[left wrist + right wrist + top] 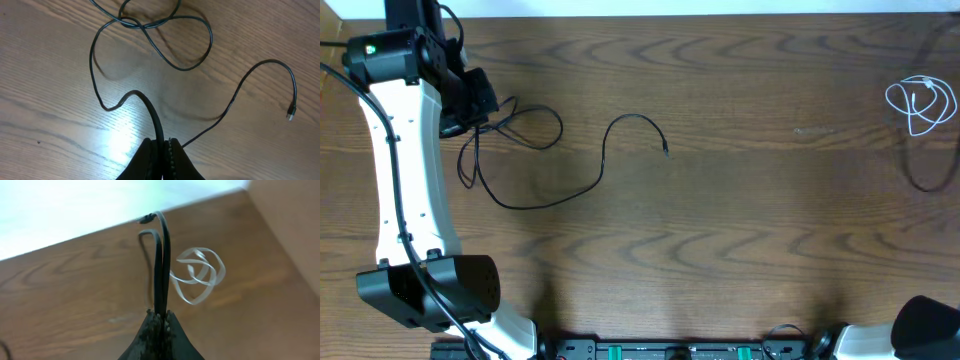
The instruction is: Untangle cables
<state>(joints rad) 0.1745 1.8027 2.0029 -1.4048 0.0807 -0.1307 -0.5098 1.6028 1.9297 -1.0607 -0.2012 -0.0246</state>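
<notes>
A long black cable (545, 200) lies on the left of the wooden table, with tangled loops (525, 125) beside my left gripper (470, 110) and its plug end (665, 150) free toward the middle. In the left wrist view the left gripper (162, 141) is shut on this black cable (150, 107), whose loops (165, 35) and plug (290, 114) lie ahead. A white cable (920, 105) sits coiled at the far right. My right gripper (161, 314) is shut on a doubled black cable (162, 265) lifted above the white coil (200, 275); the overhead view does not show this gripper.
A black cable strand (935, 175) curves near the right table edge below the white coil. The left arm's white body (405, 170) stands along the left side. The table's back edge (100, 230) runs close behind the right gripper.
</notes>
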